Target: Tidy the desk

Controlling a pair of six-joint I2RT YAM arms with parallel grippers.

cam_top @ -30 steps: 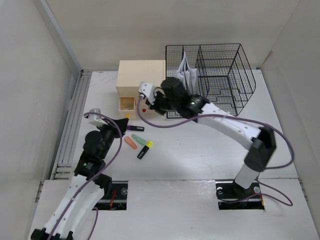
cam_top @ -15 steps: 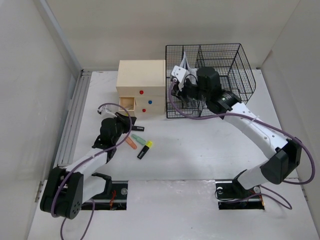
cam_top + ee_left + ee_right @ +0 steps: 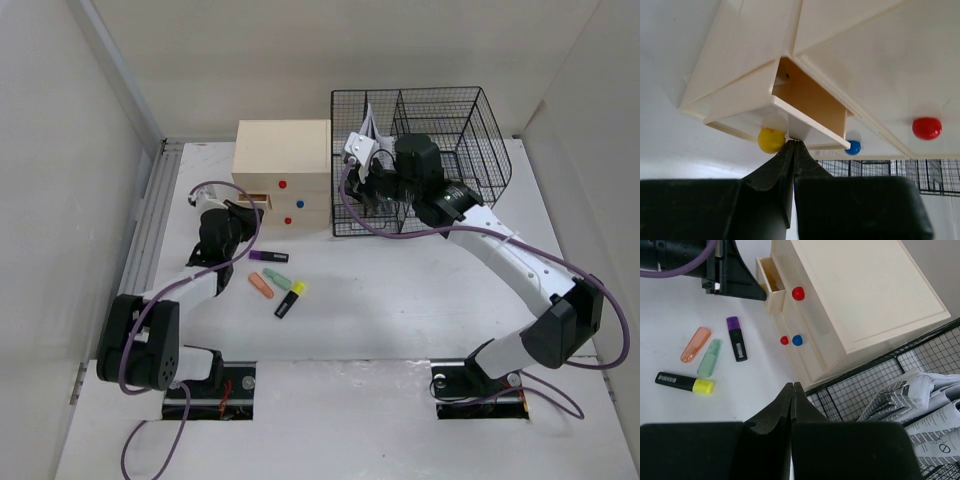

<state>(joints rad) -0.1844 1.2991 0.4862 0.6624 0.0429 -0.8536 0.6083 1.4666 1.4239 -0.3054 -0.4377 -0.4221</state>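
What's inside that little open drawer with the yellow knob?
Only a bare wooden inner wall shows in the drawer. Its floor is mostly hidden behind its front, so contents can't be seen.

Closed right gripper (image 3: 792, 390); cream drawer box (image 3: 855, 295), four highlighters (image 3: 710, 357) on desk (image 3: 670, 310)

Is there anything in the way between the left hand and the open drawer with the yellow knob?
Nothing visible does. The left hand, shut, has its tips right at the front of the drawer, beside the yellow knob, with no object between them.
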